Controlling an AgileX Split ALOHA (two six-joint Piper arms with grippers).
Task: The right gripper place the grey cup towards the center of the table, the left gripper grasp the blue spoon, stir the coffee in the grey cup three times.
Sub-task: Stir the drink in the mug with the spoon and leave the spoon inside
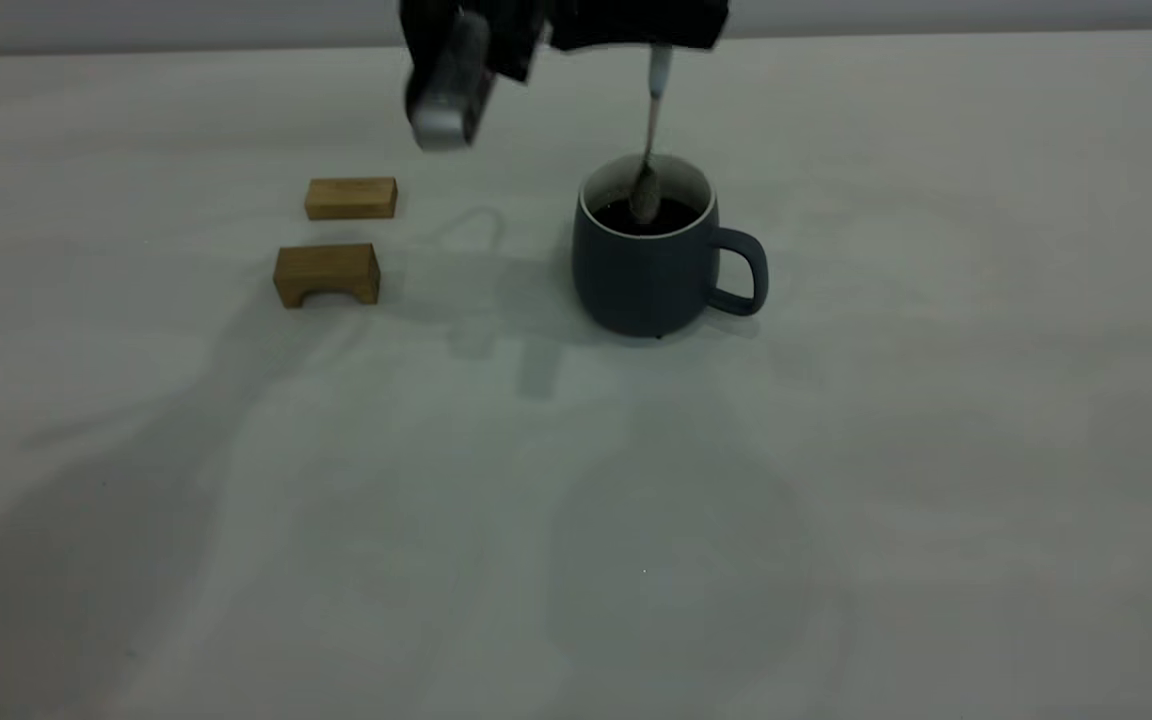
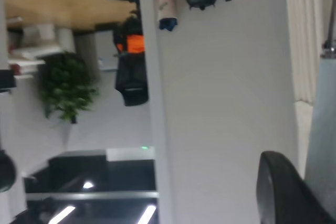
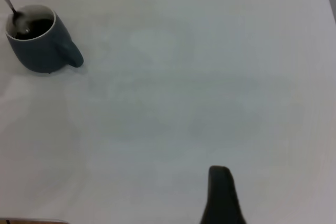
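Left gripper (image 1: 651, 40) directly above grey cup (image 1: 646, 265), clamped on blue spoon (image 1: 652, 130) handle top (grip point mostly cropped, likely firm). Spoon long axis near vertical, bowl hanging straight below gripper, above coffee (image 1: 671, 215). Cup upright near table (image 1: 836, 500) centre. Right gripper well clear of cup; finger state cannot tell.
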